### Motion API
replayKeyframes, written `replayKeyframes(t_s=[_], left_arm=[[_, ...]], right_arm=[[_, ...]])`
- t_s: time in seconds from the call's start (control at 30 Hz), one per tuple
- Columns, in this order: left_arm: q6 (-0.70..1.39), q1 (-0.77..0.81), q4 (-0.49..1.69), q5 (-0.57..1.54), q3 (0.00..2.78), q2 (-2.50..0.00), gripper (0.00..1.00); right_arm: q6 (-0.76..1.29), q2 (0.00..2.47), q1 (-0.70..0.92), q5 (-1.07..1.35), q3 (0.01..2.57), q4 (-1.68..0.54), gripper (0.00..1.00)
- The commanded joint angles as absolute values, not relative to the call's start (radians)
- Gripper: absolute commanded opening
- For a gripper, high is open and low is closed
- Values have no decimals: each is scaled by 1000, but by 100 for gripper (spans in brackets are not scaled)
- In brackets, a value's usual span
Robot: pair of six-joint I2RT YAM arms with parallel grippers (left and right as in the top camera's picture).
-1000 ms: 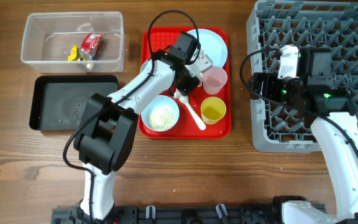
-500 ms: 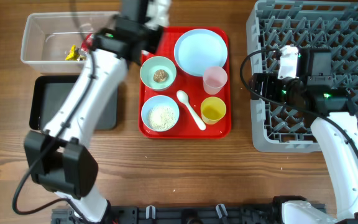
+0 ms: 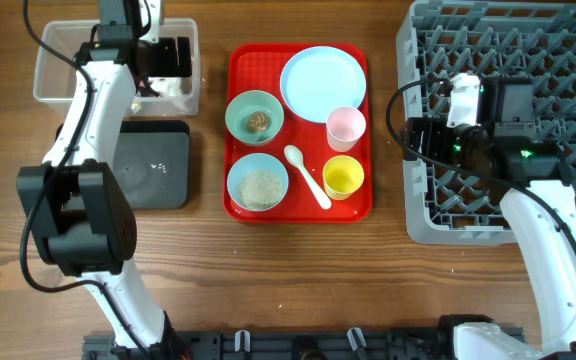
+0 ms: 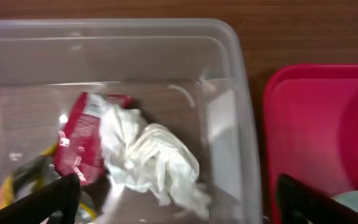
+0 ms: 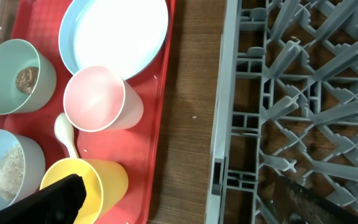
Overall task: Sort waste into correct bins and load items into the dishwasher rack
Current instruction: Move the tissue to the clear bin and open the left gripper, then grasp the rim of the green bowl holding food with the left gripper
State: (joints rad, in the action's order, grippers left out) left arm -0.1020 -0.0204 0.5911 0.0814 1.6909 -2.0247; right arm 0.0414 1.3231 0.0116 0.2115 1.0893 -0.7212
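The napkin (image 4: 151, 155) lies crumpled on the floor of the clear bin (image 4: 241, 118), touching the red wrapper (image 4: 79, 137) at its 9 o'clock. It sits with the other dry rubbish, which looks like the right place for it. The left gripper (image 4: 178, 186) hangs above it, jaws spread wide with nothing between them, so I judge this piece sorted. That arm reaches far up the table toward 11 o'clock, its wrist folded back over the bin. The black bin (image 3: 153, 170) sits just at the clear bin's 6 o'clock. At the table's 12 o'clock the tray (image 3: 240, 70) holds the plate (image 3: 322, 84), two bowls with food, two cups and the spoon (image 3: 306, 175) — all waiting. The right gripper (image 5: 184, 183), likewise spread and empty, hovers at the rack's (image 3: 528, 40) 9 o'clock edge and faces the tray — probably poised for the dishes.
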Motion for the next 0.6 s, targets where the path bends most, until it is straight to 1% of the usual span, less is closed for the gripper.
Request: replayKeyframes(t_s=[0.0,0.1,0.13,0.3,0.37,0.4,0.43,0.5,0.57], left_arm=[[-96,40,635,298,1687,-1925,100],[-143,151,729,321,1687,-1930,98],[-176,194,764,313,1687,-1946,94],[-180,354,802,205,1686,-2045,86],[-180,386,801,173,1686,-2075,78],[-180,397,800,157,1686,-2089,71],[-179,402,798,141,1686,-2102,61],[-179,401,799,136,1686,-2129,55],[-179,400,799,137,1686,-2160,45]], right_arm=[[52,1332,14,199,1104,-720,100],[53,1332,14,199,1104,-719,99],[52,1334,14,199,1104,-719,100],[52,1334,14,199,1104,-719,100],[52,1334,14,199,1104,-719,100],[53,1334,14,199,1104,-720,100],[52,1334,14,199,1104,-719,100],[52,1334,14,193,1104,-719,100],[52,1334,14,179,1104,-719,100]])
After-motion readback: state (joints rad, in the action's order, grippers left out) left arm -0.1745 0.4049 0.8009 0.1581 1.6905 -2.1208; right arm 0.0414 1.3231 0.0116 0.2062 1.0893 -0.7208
